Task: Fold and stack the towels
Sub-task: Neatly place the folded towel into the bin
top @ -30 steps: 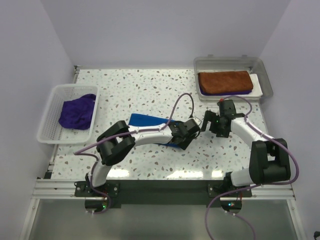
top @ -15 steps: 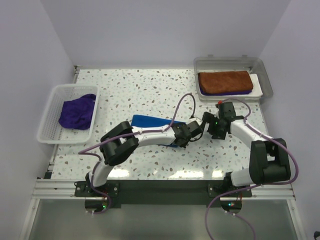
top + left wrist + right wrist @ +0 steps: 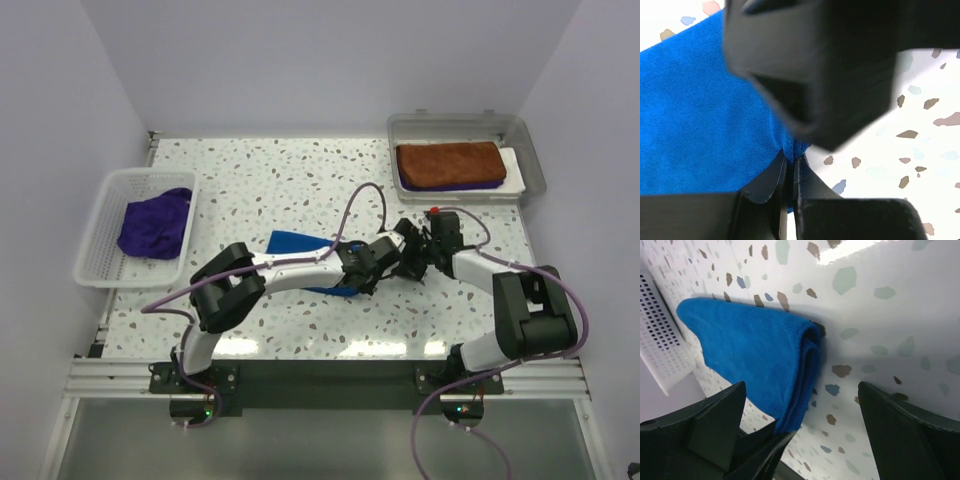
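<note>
Towel (image 3: 700, 115), blue: corner pinched in L gripper (image 3: 790, 162); R gripper (image 3: 810, 412) wide, fold just ahead. Best lift slow, keeping layers together.

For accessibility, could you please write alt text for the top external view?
The left tool is shut on a blue towel at centre, the right tool open beside it. A purple towel lies in a white basket at left; a rust-brown towel sits in a grey tray at back right.
</note>
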